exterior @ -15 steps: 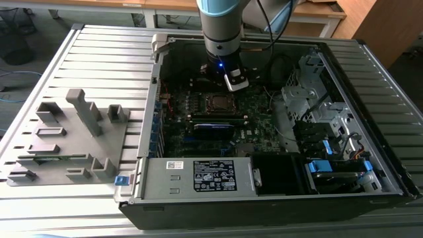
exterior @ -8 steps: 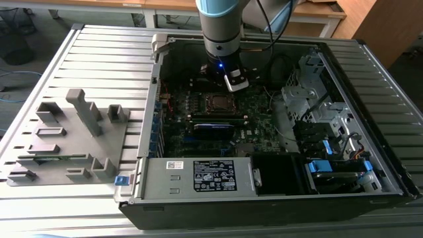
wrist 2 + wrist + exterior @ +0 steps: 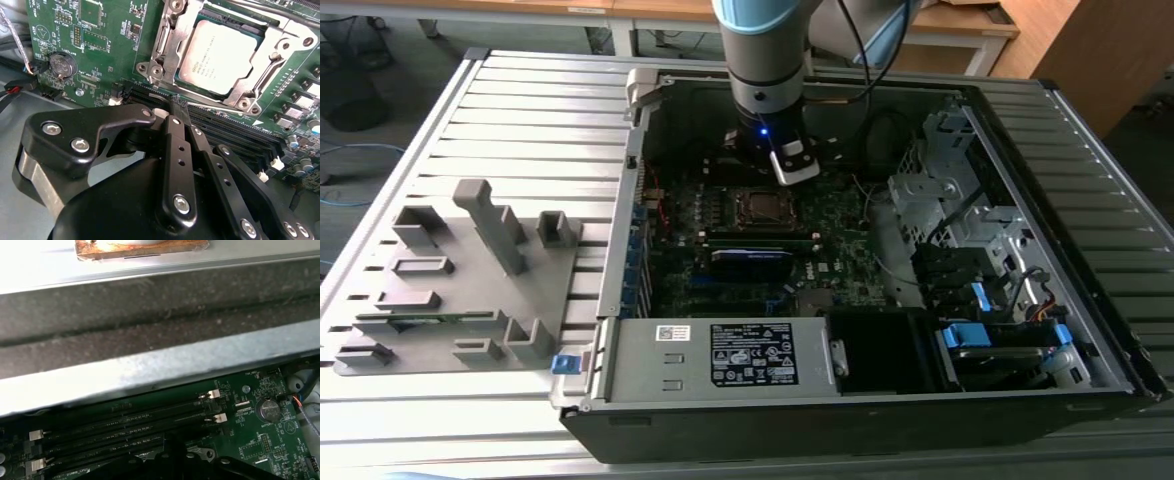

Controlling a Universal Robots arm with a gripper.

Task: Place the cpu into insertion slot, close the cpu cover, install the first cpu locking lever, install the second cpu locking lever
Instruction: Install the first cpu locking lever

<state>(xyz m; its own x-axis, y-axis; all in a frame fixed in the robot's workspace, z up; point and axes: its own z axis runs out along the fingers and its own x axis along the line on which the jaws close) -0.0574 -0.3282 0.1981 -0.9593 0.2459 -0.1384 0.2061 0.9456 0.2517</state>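
end effector (image 3: 179, 106): fingers together, gripping nothing; tip near memory slots (image 3: 227, 129) | cpu (image 3: 220, 52): lies flat; cpu cover (image 3: 172, 40) lowered over its edges

Cpu (image 3: 220, 56), flat square chip with a silver-grey printed top, seated level in the insertion slot (image 3: 252, 27), dark socket edge showing along one side, cpu cover (image 3: 172, 47), silver metal frame lying flat around the chip, all just beyond the tips of the jaws, not touching them
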